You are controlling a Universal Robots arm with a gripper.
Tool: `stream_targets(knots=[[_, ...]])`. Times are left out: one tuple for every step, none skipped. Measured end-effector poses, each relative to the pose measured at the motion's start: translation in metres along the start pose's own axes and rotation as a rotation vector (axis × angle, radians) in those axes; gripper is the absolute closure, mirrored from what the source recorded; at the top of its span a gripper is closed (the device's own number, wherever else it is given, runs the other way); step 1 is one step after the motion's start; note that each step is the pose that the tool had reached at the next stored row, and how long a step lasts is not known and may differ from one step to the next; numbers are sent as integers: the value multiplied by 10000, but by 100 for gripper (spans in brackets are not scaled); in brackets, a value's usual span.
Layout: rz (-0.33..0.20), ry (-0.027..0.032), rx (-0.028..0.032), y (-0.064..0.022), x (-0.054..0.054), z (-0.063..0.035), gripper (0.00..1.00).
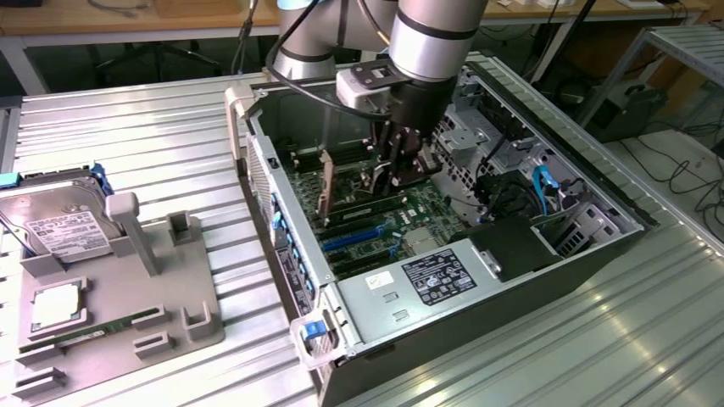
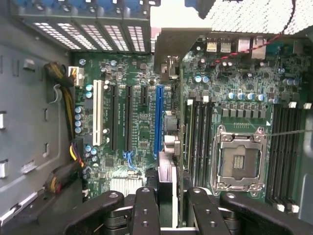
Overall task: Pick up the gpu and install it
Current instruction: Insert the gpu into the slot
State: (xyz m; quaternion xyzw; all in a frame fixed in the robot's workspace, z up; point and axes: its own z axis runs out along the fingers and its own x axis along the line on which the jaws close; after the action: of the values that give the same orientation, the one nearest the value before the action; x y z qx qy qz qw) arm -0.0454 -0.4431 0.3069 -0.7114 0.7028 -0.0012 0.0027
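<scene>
The gpu (image 2: 180, 147) shows edge-on in the wrist view as a thin green board standing upright over the motherboard (image 2: 139, 132). It runs from its silver bracket (image 2: 167, 54) at the case's rear wall down between my fingers (image 2: 146, 210). My gripper (image 2: 174, 198) is shut on the card's end. The card stands beside the long blue slot (image 2: 159, 122); I cannot tell whether its lower edge sits in a slot. In the exterior view my gripper (image 1: 402, 174) reaches down inside the open computer case (image 1: 283, 254), and the gpu's bracket end (image 1: 327, 191) stands near the rear wall.
The power supply (image 1: 436, 275) fills the case's near corner. The CPU socket (image 2: 239, 156) and memory slots (image 2: 198, 142) lie close beside the card. Outside the case, a grey fixture (image 1: 169, 297) holds a hard drive (image 1: 63, 225), a processor (image 1: 51, 305) and a memory stick (image 1: 85, 332).
</scene>
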Motion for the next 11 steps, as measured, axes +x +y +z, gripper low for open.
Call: stream_targets(knots=[[90, 2, 0, 2, -1, 16, 72], [129, 3, 0, 23, -1, 41, 72], [134, 3, 0, 51, -5, 56, 72], [137, 3, 0, 81, -9, 65, 72], [148, 4, -1, 95, -10, 79, 72], [177, 3, 0, 96, -10, 97, 72], [259, 3, 0, 96, -10, 116, 72], [403, 4, 1, 96, -10, 136, 72], [507, 4, 1, 96, -10, 151, 72], [590, 5, 0, 99, -10, 166, 72], [604, 7, 0, 102, -10, 170, 72]])
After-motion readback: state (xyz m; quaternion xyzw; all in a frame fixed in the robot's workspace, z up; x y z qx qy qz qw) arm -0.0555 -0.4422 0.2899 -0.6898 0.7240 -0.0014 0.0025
